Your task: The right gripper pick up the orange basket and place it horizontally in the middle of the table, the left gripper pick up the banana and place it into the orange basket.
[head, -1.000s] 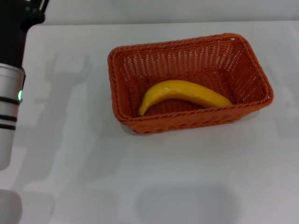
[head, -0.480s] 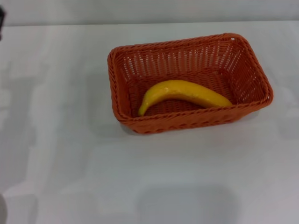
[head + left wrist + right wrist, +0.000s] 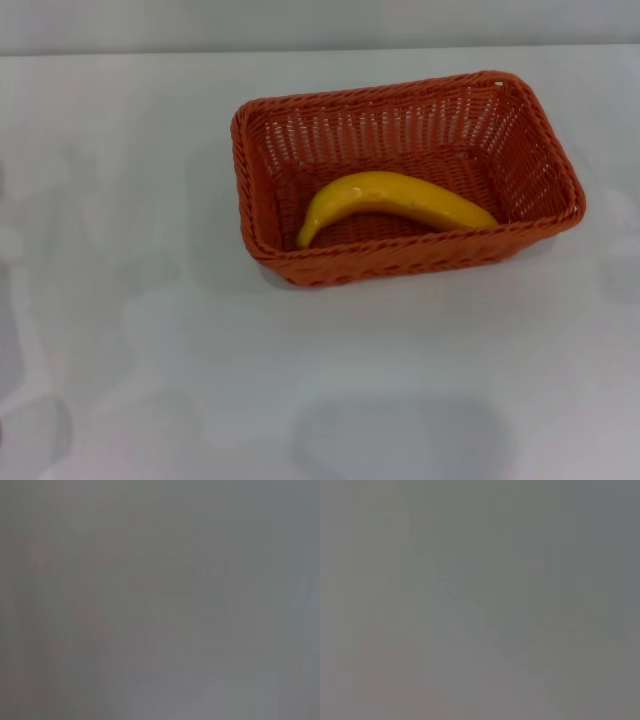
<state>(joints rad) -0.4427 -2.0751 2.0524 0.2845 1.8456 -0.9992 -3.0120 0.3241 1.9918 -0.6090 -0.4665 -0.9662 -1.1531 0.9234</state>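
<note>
Orange wicker, the orange basket [image 3: 408, 175] sits lengthwise near the middle of the white table [image 3: 150, 330] with the banana [image 3: 392, 205] lying inside, its near edge partly hidden by the front rim, while neither gripper shows anywhere, both wrist views blank grey.

Orange basket [image 3: 400, 262]: woven wicker, open-weave sides, braided rim, matt and rough-textured. Banana [image 3: 392, 204]: smooth yellow skin, faint sheen, plastic-looking. Tabletop [image 3: 150, 330]: plain white, smooth, slightly glossy.
</note>
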